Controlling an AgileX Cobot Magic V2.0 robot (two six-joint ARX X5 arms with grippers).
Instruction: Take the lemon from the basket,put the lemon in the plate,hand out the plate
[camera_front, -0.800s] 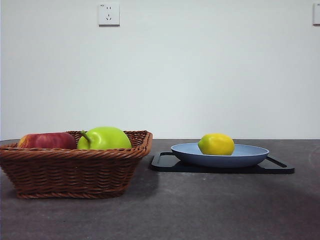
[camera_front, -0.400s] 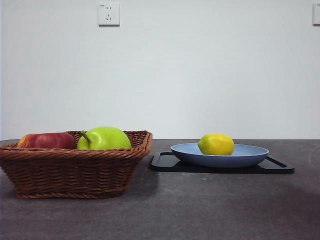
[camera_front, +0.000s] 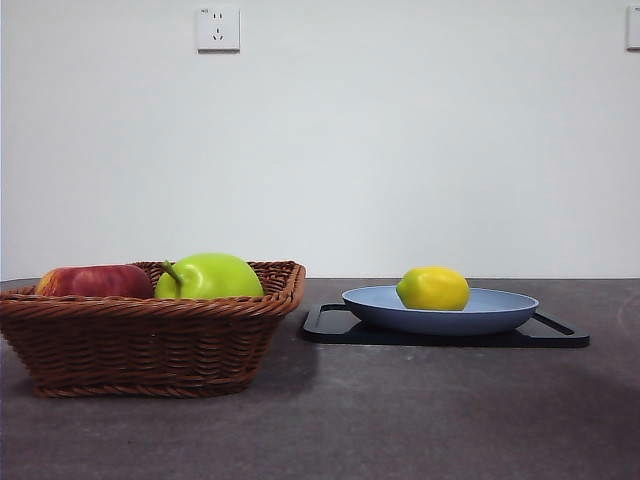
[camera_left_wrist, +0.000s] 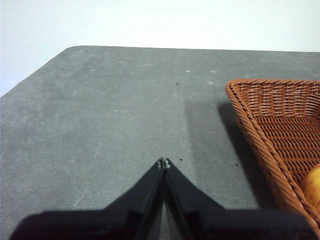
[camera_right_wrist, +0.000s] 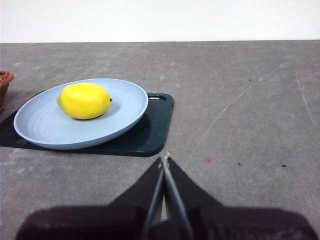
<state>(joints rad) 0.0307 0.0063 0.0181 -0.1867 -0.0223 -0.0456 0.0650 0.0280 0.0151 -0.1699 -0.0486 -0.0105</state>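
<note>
The yellow lemon (camera_front: 432, 288) lies in the light blue plate (camera_front: 500, 312), which sits on a flat black tray (camera_front: 560, 337). In the right wrist view the lemon (camera_right_wrist: 84, 100) rests in the plate (camera_right_wrist: 125, 112). My right gripper (camera_right_wrist: 163, 161) is shut and empty above the table, apart from the plate. The brown wicker basket (camera_front: 150, 345) stands to the left. My left gripper (camera_left_wrist: 164, 163) is shut and empty over bare table beside the basket (camera_left_wrist: 270, 125). Neither gripper shows in the front view.
A green apple (camera_front: 210, 276) and a red apple (camera_front: 95, 281) lie in the basket. A white wall with a socket (camera_front: 218, 28) stands behind the grey table (camera_front: 400, 420). The black tray (camera_right_wrist: 150, 130) reaches past the plate's rim.
</note>
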